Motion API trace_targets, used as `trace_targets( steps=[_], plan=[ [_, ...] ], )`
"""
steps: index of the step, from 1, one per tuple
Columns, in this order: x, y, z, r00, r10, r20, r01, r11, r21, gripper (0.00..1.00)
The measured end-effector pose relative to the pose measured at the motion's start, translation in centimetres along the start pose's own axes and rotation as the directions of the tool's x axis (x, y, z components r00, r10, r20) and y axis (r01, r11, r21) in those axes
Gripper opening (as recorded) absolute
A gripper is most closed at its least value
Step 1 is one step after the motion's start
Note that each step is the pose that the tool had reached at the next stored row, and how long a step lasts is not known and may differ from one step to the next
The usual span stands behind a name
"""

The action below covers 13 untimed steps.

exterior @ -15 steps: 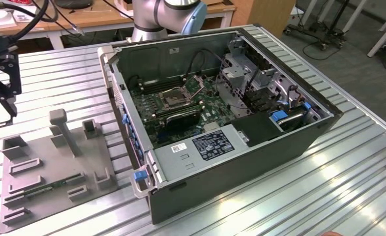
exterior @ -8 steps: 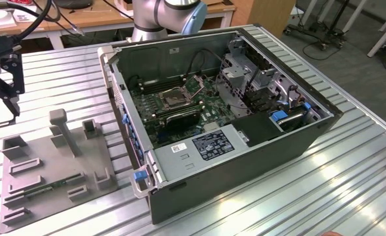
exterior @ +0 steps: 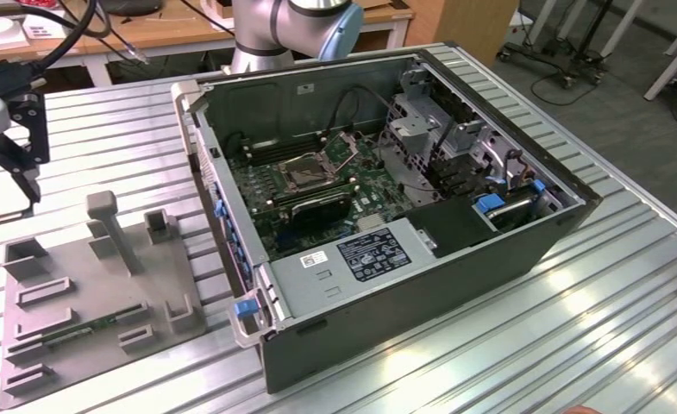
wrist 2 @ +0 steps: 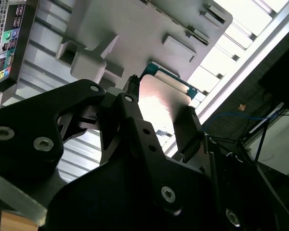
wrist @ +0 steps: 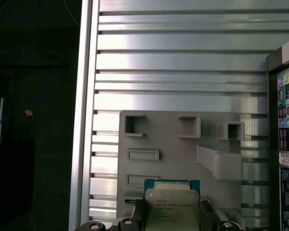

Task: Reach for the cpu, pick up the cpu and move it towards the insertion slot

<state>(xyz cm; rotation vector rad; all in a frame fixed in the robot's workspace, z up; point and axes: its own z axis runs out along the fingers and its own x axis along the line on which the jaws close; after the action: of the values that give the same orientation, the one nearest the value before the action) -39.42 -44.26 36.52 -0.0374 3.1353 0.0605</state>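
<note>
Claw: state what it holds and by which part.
The claw holds the cpu, pinched by two opposite edges, in both wrist views.

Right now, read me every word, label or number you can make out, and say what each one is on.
Nothing can be quoted; all print is too small or blurred.
On the cpu, first wrist view: lines of print on its metal top, unreadable.
A black label on the silver box in the computer case, exterior view: unreadable.
A white sticker beside it: blurred.
A rear panel sticker, first wrist view: unreadable.
</note>
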Motion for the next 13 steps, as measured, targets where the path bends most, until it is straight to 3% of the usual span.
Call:
trace_targets(
  steps=[13],
  plan=[
    [-0.50,-0.02,0.01,1.0000,0.000,0.0001,0.000,1.0000,-0.0001,0.53]
  ],
)
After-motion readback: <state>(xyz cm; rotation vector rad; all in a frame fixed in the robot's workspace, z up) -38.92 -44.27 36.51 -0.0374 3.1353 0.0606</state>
